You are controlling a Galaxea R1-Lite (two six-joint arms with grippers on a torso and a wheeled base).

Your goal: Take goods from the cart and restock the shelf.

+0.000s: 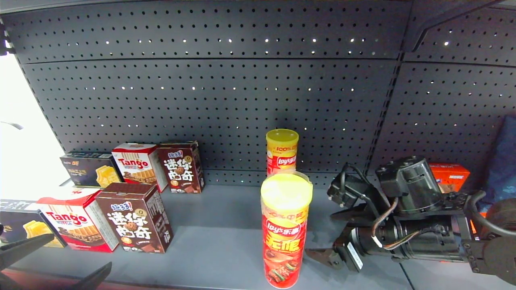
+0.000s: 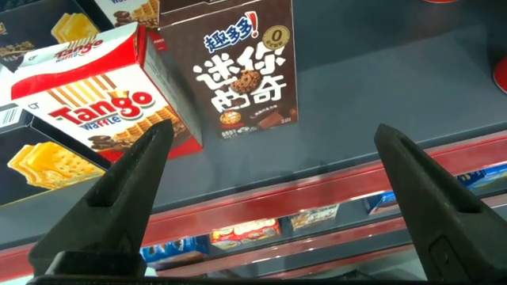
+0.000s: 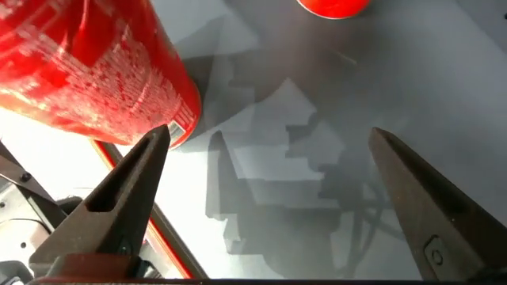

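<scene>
Two red chip cans with yellow lids stand upright on the grey shelf (image 1: 225, 225): one near the front edge (image 1: 285, 229), one behind it by the pegboard (image 1: 282, 151). My right gripper (image 1: 332, 235) lies low on the shelf just right of the front can, open and holding nothing. In the right wrist view the front can (image 3: 103, 71) stands beside one finger, outside the right gripper (image 3: 269, 198); the back can's base (image 3: 333, 6) is farther off. My left gripper (image 1: 56, 262) hangs open at the shelf's front left, before the brown cookie box (image 2: 245, 67).
Snack boxes stand in two rows at the left: wafer boxes (image 1: 74, 223), brown cookie boxes (image 1: 137, 219), dark cracker boxes (image 1: 90, 169). An orange box (image 1: 449, 175) sits behind the right arm. The shelf's red front lip (image 2: 277, 194) shows, with goods on the level below.
</scene>
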